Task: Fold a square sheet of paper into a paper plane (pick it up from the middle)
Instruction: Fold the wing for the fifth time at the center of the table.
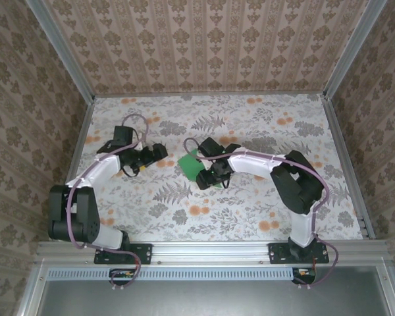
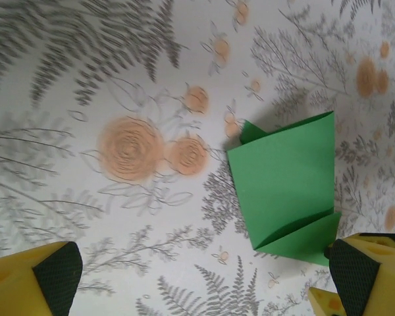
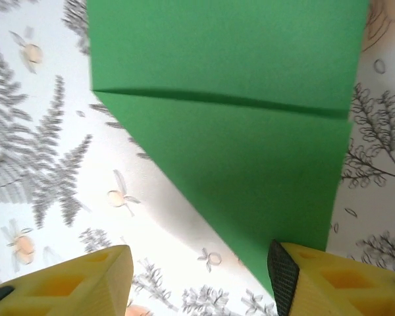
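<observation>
Nearest the overhead camera, a metal rail [image 1: 210, 249] is carrying both arm bases, well below the paper [image 1: 189, 163] in that view.

Table [image 1: 250, 210]: a floral-printed surface is spreading under the paper on every side, with patterned walls [image 1: 184, 39] rising beyond the paper and on both flanks.

Right arm [image 1: 296, 191]: it is reaching in from the paper's right, its white forearm ending over the paper's near right edge.

Left arm [image 1: 85, 197]: it is bending in from the paper's left and ending short of it.

Paper: the bright green sheet is lying flat on the table, folded smaller than a square. In the left wrist view the paper [image 2: 286, 178] is showing a slanted flap folded across one end and a small corner peeking out at the other. In the right wrist view the paper [image 3: 250, 164] is showing one straight crease running across it.

Right gripper [image 1: 214, 174] [image 3: 197, 257]: its jaws are standing apart over one corner of the paper, clamping nothing. One finger [image 3: 329, 283] is sitting at the paper's edge, the other finger [image 3: 72, 286] over bare table beside the paper.

Left gripper [image 1: 155, 153] [image 2: 201, 263]: its jaws are spread wide and holding nothing, just left of the paper. One black-padded finger [image 2: 362, 263] is showing just beside the paper's flap corner, though contact cannot be judged.
</observation>
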`<state>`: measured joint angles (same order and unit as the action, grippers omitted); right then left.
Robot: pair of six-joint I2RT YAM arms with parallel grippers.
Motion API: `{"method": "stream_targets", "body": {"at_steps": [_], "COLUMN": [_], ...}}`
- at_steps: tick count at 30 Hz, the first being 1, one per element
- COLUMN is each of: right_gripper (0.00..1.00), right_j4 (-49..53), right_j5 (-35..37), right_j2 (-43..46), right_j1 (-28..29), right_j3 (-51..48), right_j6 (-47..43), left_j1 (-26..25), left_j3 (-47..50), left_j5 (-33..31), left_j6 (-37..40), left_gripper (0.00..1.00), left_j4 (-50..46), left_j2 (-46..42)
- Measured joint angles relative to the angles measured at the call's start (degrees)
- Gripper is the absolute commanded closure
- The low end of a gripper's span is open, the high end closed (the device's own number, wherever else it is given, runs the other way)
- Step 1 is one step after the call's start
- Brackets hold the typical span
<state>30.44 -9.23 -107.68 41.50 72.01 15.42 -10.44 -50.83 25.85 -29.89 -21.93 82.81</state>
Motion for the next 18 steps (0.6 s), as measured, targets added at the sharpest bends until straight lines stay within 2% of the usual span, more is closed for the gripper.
{"method": "stream_targets", "body": {"at_steps": [7, 11, 18], "right_gripper": [0.47, 0.49, 0.51], "right_j4": [-10.8, -14.6, -16.9], "right_j5": [0.0, 0.0, 0.2], "right_j2": [9.6, 8.1, 2.0], "right_j1": [-0.5, -0.8, -1.4], "right_j3": [-6.8, -7.2, -5.9], "right_j6": [12.4, 17.6, 21.4], "left_j1": [-5.0, -7.2, -9.0], "left_j3": [0.4, 1.6, 2.7], "left_j5": [-0.4, -1.2, -1.7], "left_j6": [-6.3, -9.7, -13.6], "left_gripper": [0.00, 0.00, 0.00], "left_j4": [5.6, 7.5, 9.1], "left_j2": [0.0, -0.2, -0.5]}}
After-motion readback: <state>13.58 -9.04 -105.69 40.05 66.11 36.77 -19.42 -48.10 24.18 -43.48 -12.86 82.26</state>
